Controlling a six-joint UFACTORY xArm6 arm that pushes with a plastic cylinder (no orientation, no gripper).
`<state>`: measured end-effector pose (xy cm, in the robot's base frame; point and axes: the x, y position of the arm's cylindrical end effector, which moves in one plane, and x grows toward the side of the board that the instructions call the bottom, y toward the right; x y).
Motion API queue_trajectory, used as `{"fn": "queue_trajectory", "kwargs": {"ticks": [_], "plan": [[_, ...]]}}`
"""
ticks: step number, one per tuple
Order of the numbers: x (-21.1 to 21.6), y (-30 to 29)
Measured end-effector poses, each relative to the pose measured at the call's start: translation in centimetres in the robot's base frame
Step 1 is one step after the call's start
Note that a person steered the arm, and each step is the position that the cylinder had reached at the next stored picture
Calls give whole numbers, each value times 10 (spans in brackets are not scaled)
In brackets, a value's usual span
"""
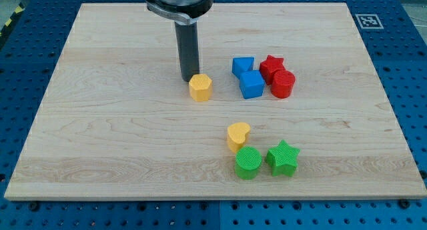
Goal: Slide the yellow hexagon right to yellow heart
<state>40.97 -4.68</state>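
1. My tip [187,80] is sitting just behind the yellow hexagon [200,87], on its top-left side, touching or very nearly so. No fingers on this rig, just a bare rod, so there is nothing to open or close.
2. The hexagon is lying near the middle of the worktop [100,123], slightly toward the top edge. The yellow heart [237,135] is sitting nearer the bottom edge, right of centre.
3. The heart is crowding against the green cylinder [248,163], with the green star [283,157] just beside that.
4. The goal slot, by my read, is the heart's right flank, above the green star.
5. I'm suggesting pushing rightward first, passing below the blue cube [251,85] and red cylinder [282,84], then down.
6. Keeping contact centred on the hexagon should be stopping it from spinning off the rod.
7. Risk: clipping the heart or star on the final approach.
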Motion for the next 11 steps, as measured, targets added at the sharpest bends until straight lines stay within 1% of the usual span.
{"fn": "queue_trajectory", "kwargs": {"ticks": [2, 3, 4, 5, 7, 10, 11], "plan": [[3, 6], [8, 23], [11, 14], [12, -13], [33, 29], [34, 33], [40, 45]]}}
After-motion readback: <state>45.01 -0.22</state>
